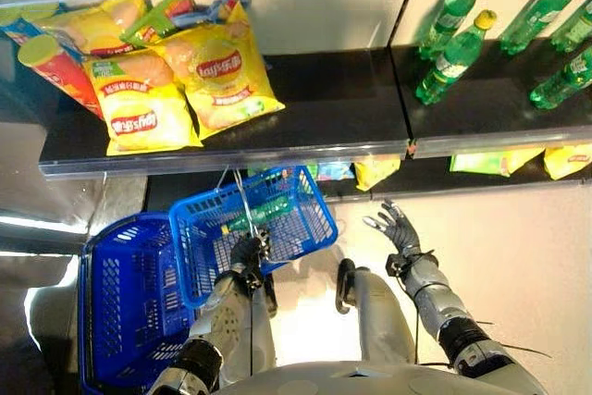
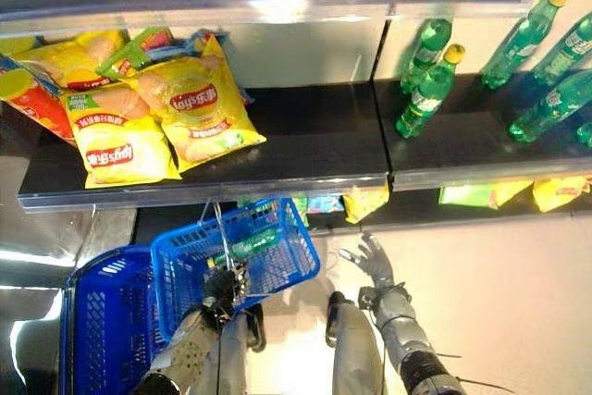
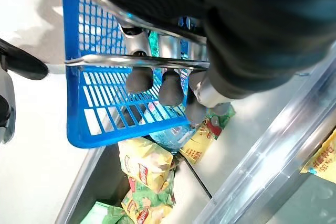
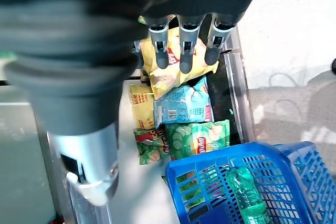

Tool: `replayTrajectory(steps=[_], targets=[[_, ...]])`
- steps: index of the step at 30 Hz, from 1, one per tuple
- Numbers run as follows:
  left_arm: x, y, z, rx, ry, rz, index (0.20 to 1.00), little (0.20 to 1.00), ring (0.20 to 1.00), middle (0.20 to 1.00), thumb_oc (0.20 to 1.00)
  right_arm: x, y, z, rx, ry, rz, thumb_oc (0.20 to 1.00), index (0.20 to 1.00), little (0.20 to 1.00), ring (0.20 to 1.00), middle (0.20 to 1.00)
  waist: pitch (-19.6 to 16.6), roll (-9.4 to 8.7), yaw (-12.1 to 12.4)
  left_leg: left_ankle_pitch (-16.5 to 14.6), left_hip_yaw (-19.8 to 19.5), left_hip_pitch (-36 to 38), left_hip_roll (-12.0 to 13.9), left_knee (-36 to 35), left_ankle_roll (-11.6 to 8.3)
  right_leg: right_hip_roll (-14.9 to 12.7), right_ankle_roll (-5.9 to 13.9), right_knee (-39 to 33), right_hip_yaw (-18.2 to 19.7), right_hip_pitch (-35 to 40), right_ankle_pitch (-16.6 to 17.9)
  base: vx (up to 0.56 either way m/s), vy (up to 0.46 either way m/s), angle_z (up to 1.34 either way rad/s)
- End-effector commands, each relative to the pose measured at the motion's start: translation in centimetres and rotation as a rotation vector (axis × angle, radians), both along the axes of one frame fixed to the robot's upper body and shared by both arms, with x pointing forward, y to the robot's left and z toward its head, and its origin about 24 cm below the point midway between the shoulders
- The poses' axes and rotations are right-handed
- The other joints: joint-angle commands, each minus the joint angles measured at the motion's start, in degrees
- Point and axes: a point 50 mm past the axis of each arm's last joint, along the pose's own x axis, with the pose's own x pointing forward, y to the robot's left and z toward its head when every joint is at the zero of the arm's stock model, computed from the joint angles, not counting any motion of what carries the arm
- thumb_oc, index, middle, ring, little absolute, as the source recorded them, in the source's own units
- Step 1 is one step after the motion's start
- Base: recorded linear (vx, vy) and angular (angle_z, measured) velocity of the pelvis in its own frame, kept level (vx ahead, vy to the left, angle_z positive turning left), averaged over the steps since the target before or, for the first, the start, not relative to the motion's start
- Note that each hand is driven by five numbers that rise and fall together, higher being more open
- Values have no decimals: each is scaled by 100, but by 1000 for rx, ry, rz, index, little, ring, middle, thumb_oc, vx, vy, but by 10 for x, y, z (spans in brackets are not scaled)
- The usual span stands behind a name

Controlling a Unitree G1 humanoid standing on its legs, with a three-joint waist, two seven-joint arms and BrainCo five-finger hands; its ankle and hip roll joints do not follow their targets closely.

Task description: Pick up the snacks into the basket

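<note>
The snacks the task wants sit in two places: a heap of yellow chip bags point(image 1: 176, 80) at the upper left of the left eye view on the dark upper shelf point(image 1: 324, 108), and a smaller cluster of bags on the lower shelf point(image 4: 181, 106) — yellow, pale blue and green packets, seen in the middle of the right wrist view just past the fingers. The blue basket point(image 1: 254, 219) hangs at centre-left of the left eye view, held by the left hand point(image 1: 248, 254), whose fingers are curled round the thin metal handle point(image 3: 136, 61); a green bottle point(image 4: 247, 192) already lies inside it. A second, darker blue basket point(image 1: 120, 312) sits at the lower left, just beside the first. The right hand point(image 1: 393, 224) is at centre-right, fingers spread and relaxed, holding nothing, pointed toward the lower shelf. The likely trouble, as I judge it, is the grasp itself: the bags are slick, puffed and overlapping, so open fingers could slide off one or drag two together and spill a neighbour onto the floor. The upper shelf's front edge overhangs the lower packets, so a reach could knock against it. The basket hangs tilted on a narrow handle — a bag dropped near its rim might bounce out, or land in the other basket instead.
</note>
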Motion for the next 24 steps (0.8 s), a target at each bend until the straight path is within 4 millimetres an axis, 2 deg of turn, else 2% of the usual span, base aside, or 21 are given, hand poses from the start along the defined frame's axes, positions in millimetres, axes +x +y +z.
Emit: replayTrajectory(steps=[1,3,6,7,10,12,13,14,18,20,21,24], targets=[[7,-18,26,-93,-168,12,200,200,200,200,200,11,0,21,23,-128,-29,1000,1000,1000,1000,1000,-253,64,-26,-69,-27,-257,49,304,307,-225,392,-86,49,88,306,0,0,0],[8,-18,27,-93,-168,16,200,200,200,200,200,11,1,22,32,-134,-25,1000,1000,1000,1000,1000,-264,62,-20,-85,-38,-295,56,348,313,-230,384,-32,41,41,279,0,0,0],[7,-13,27,-92,-174,30,200,200,200,200,200,12,4,33,8,-194,45,1000,1000,1000,1000,1000,-257,45,-21,-124,-30,-357,65,427,321,-252,371,87,52,-47,206,26,-4,0],[6,-12,27,-91,-173,28,200,200,200,200,200,11,4,36,-6,-207,75,1000,1000,1000,1000,1000,-229,41,-17,-306,-62,-321,80,555,269,-255,420,217,83,-20,39,63,-8,1],[5,-10,27,-92,-179,26,200,200,200,200,200,10,4,47,-80,-258,164,1000,1000,1000,1000,1000,-212,26,-16,-323,-72,-398,97,618,262,-246,415,273,86,-96,11,24,-8,2],[4,-6,26,-79,-184,10,200,200,200,200,200,7,-1,66,-144,-339,287,1000,1000,1000,1000,1000,-205,-15,-16,-330,-90,-476,106,649,258,-247,412,317,63,-172,-22,14,-23,5],[3,-4,25,-72,-185,-2,200,200,200,200,200,3,0,76,-74,-375,355,1000,1000,1000,1000,1000,-217,-47,-14,-323,-90,-494,120,655,248,-258,420,320,39,-179,-29,0,0,0],[3,-4,25,-73,-184,-2,200,200,200,200,200,3,-1,76,-74,-374,355,1000,1000,1000,1000,1000,-220,-44,-14,-324,-91,-496,120,656,248,-258,420,321,38,-180,-30,32,-21,2],[-3,-2,24,-77,-188,-44,200,200,200,200,200,-11,1,105,186,-438,537,1000,1000,1000,1000,1000,-238,-122,-18,-302,-101,-423,128,575,208,-261,455,261,-2,-98,-29,28,-12,1],[-4,-2,24,-83,-189,-52,200,200,200,200,200,-14,0,110,250,-447,555,1000,1000,1000,1000,1000,-243,-135,-21,-303,-106,-418,131,572,200,-262,462,247,-3,-81,-23,15,-3,2],[-8,-1,25,-98,-200,-67,200,200,200,200,200,-23,1,135,394,-516,643,1000,1000,1000,1000,1000,-258,-177,-30,-292,-111,-401,139,540,170,-261,484,230,-8,-72,-17,20,-1,5],[-11,-2,24,-112,-197,-74,200,200,200,200,200,-24,-3,146,456,-561,639,1000,1000,1000,1000,1000,-265,-192,-34,-294,-107,-394,141,523,163,-263,499,222,-7,-77,-14,10,0,1]])
